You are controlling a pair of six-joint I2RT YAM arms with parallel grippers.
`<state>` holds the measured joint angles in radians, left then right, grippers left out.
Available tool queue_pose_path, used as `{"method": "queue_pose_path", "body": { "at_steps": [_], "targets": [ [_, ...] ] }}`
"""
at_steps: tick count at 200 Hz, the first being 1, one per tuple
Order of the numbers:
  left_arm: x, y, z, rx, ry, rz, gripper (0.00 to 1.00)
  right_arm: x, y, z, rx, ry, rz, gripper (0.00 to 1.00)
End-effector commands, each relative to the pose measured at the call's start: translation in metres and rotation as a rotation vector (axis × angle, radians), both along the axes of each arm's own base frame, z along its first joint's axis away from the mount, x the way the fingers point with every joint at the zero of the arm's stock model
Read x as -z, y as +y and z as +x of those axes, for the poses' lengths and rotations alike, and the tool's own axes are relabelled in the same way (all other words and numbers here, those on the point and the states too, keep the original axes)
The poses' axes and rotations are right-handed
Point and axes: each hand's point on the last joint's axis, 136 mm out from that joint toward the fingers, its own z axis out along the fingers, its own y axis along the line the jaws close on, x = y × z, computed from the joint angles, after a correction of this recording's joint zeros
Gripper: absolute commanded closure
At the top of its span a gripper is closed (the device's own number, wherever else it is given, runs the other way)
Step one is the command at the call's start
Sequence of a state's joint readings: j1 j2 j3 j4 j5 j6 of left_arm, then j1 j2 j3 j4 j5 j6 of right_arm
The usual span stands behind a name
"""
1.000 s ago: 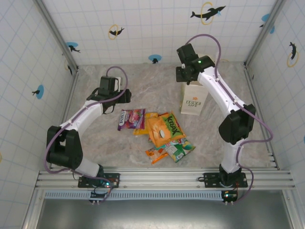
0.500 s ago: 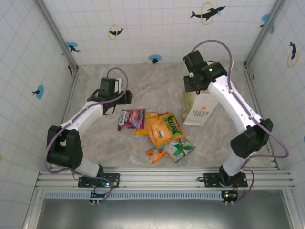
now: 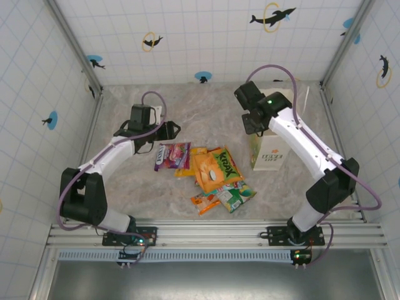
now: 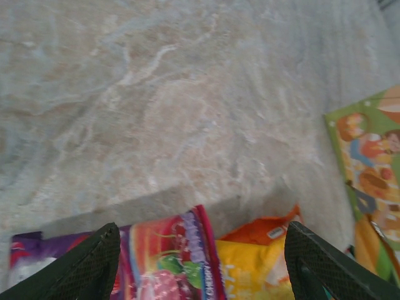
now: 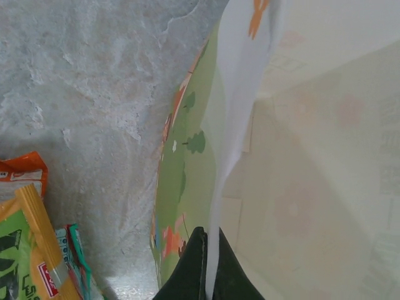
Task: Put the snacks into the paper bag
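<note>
- Top view: The right gripper is pinched shut on the top edge of the bag, right of the middle of the frame.
- I think it holds the edge so the bag stays up and its mouth stays wide for the snacks.
- The snacks lie in a heap on the table, in the middle and just left of the bag. None is in the bag yet.
- The left gripper has its fingers spread and holds nothing. It hangs just above the purple packet at the upper left of the heap, maybe ready to pick it up.
- Half a second ago the bag leaned over. Now it stands straighter and sits a bit lower in the frame.
- The left gripper has crept a little to the right, closer to the heap. The snacks have not moved.
- Left wrist view: The two dark fingers sit wide apart at the bottom corners, with nothing between them. The purple packet and a small orange packet lie low in the frame, right under them.
- Right wrist view: The fingers squeeze the thin white bag edge at the bottom middle. The bag's inside shows on the right of the frame and its green side on the left. A few snacks peek in at the lower left.
</note>
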<state>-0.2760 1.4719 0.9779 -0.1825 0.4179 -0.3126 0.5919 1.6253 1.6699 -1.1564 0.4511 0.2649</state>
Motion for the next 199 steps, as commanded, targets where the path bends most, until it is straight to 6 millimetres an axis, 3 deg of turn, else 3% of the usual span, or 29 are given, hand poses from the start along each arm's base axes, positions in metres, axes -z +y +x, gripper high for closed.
{"method": "queue_pose_path", "body": {
  "at_steps": [1,42,90,126,136,164,199],
  "targets": [
    [-0.013,-0.019,-0.019,0.094,0.017,-0.110,0.29,-0.008,-0.002,-0.007,-0.013,-0.019,0.020,0.82],
    [-0.029,-0.031,-0.045,0.201,0.015,-0.197,0.31,-0.041,0.004,-0.006,-0.016,-0.116,0.082,0.43],
    [-0.048,-0.041,-0.087,0.347,-0.026,-0.310,0.32,-0.081,-0.004,-0.030,-0.026,-0.270,0.175,0.31],
    [-0.037,-0.045,-0.110,0.341,0.041,-0.438,0.33,-0.112,-0.007,-0.052,-0.065,-0.454,0.376,0.31],
    [-0.032,-0.043,-0.113,0.321,0.051,-0.443,0.33,-0.116,-0.007,-0.058,-0.082,-0.484,0.419,0.35],
    [-0.031,-0.040,-0.112,0.296,0.031,-0.426,0.35,-0.102,-0.002,-0.062,-0.127,-0.455,0.425,0.53],
    [-0.045,-0.044,-0.105,0.318,-0.016,-0.429,0.38,-0.088,0.009,-0.053,-0.189,-0.391,0.405,0.63]
  ]
}}
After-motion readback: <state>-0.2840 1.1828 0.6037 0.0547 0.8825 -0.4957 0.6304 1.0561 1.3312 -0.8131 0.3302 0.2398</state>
